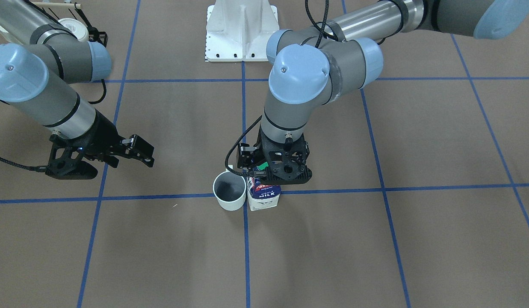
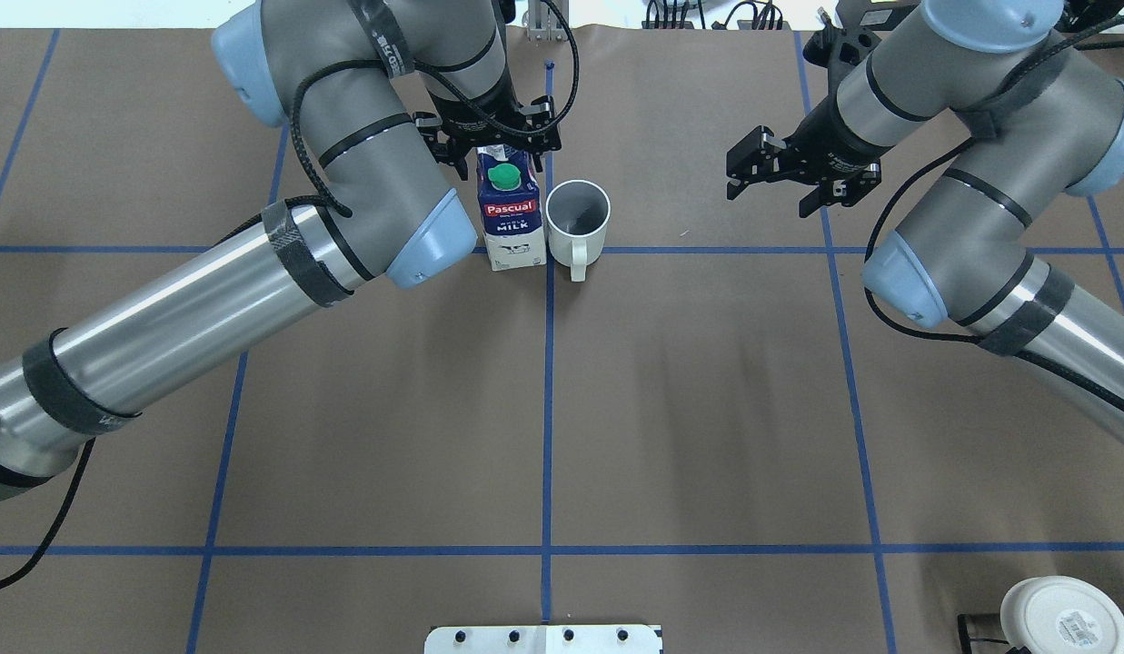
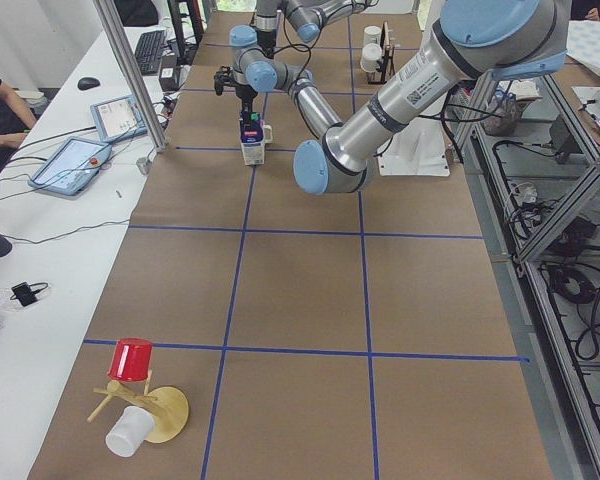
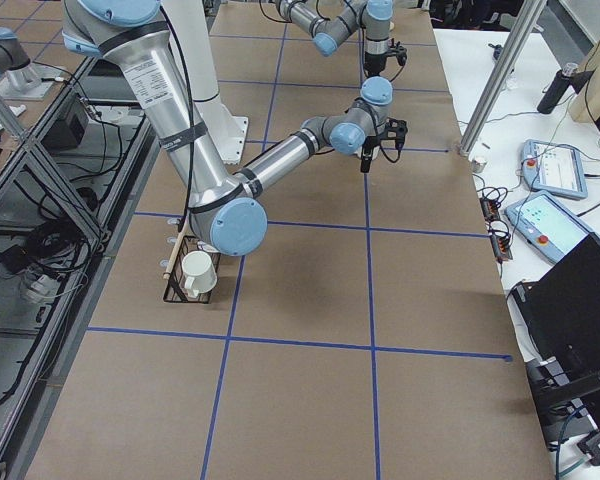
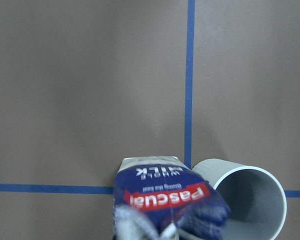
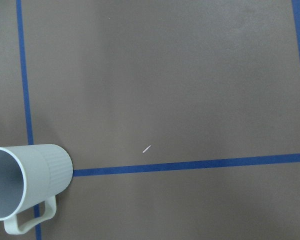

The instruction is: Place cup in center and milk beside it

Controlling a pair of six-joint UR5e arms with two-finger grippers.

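Note:
The white cup (image 1: 229, 192) stands upright at the crossing of the blue tape lines, its handle toward the robot (image 2: 577, 218). The milk carton (image 1: 264, 197) stands upright right beside it, on its left in the overhead view (image 2: 510, 222). My left gripper (image 2: 502, 150) is directly over the carton's gable top, and its jaws look open on either side of it. The left wrist view shows the carton top (image 5: 165, 192) close below and the cup (image 5: 255, 200) next to it. My right gripper (image 2: 748, 173) is open and empty, well right of the cup (image 6: 25, 180).
A black rack with a white mug (image 4: 195, 275) stands by the robot's right side; it also shows in the overhead view (image 2: 1061, 618). A wooden stand with a red cup and a white cup (image 3: 130, 400) is at the table's left end. The robot's white base plate (image 1: 242, 30) sits behind.

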